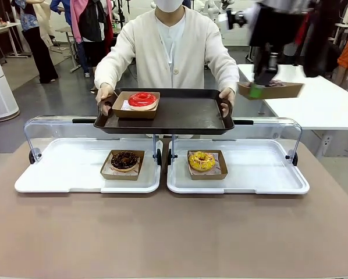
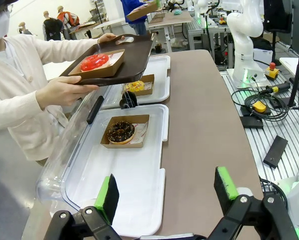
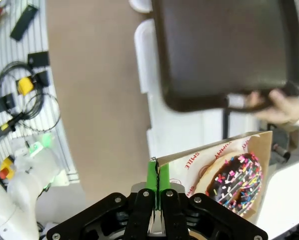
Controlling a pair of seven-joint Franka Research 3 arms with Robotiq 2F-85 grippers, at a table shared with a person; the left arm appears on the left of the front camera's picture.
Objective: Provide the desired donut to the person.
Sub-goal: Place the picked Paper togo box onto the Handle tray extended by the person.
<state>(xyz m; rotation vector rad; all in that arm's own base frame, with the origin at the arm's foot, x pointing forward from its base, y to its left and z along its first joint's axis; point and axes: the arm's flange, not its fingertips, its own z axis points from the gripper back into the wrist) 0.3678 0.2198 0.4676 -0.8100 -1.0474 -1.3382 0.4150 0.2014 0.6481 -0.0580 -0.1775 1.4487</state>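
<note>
The sprinkled chocolate donut (image 3: 235, 182) sits in a brown cardboard box (image 3: 249, 150), and the right pincer (image 3: 155, 187) pinches the box's paper-lined edge, its green pads pressed together on it. In the front view that box (image 1: 271, 89) hangs in the air just to the right of the dark tray (image 1: 180, 113), near the person's (image 1: 168, 52) hand on the tray's right rim, and slightly above tray level. The arm above it is blurred, which suggests motion, though its direction cannot be told.

The person holds the tray with both hands, above the two white display trays (image 1: 75, 168). On the tray's left part a red-glazed donut (image 1: 142, 99) already lies in its own box. The rest of the tray is bare.

Below the tray, on the desk (image 1: 174, 232), a dark chocolate donut (image 1: 124, 160) rests in the left display tray and a yellow donut (image 1: 202, 161) in the right one (image 1: 244, 174).

The left pincer (image 2: 167, 192) hangs spread and empty beyond the left end of the left display tray, well away from the dark tray.

Judged from this, the pick is done and the carry is nearly finished; what remains is to bring the box over the tray's free area, set it down and release.
</note>
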